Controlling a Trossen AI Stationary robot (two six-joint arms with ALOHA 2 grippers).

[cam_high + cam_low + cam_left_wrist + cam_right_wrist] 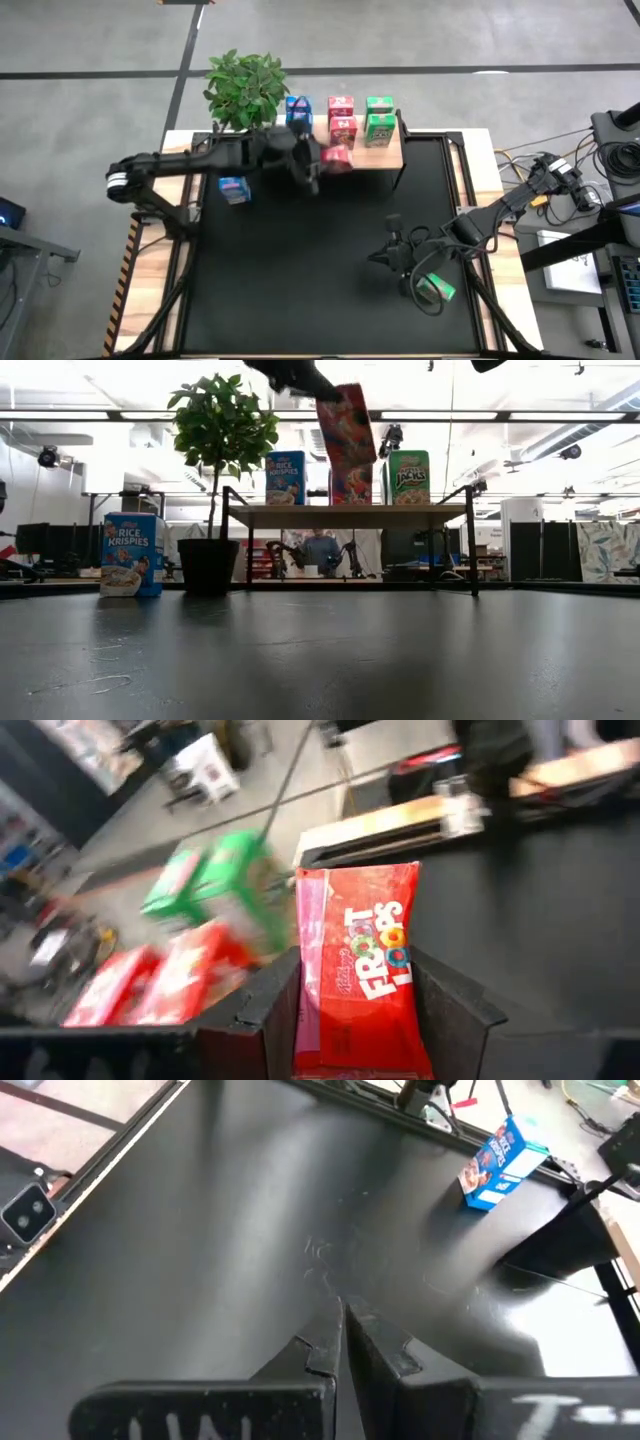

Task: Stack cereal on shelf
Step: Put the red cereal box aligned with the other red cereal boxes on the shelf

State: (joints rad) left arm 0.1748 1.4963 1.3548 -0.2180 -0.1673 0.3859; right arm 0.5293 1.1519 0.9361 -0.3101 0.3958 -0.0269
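Observation:
The shelf [375,157], a light-wood board on dark legs, stands at the table's far edge. On it are a blue cereal carton [297,110], two red ones [341,117] and two green ones [379,118]. My left gripper [318,160] reaches in from the left, just in front of the shelf, shut on a red Froot Loops carton [360,970]. That carton shows above shelf height in the low view [345,425]. My right gripper [340,1340] hangs shut over the mat at the near right. A blue carton [233,188] stands on the mat at the left, and a green one [437,290] lies near my right arm. My left gripper pinches the red carton between its two fingers [268,1010], one on each broad face, with a narrow end facing the wrist camera. The fingers come from the table's left, slanting a little downward. The carton is lifted clear and tilted [350,440] above the shelf's front edge.
A potted plant [243,88] stands at the shelf's far left end. Cables and gear lie off the table's right side [560,190]. Bare black mat [300,270] fills the middle and near part of the table.

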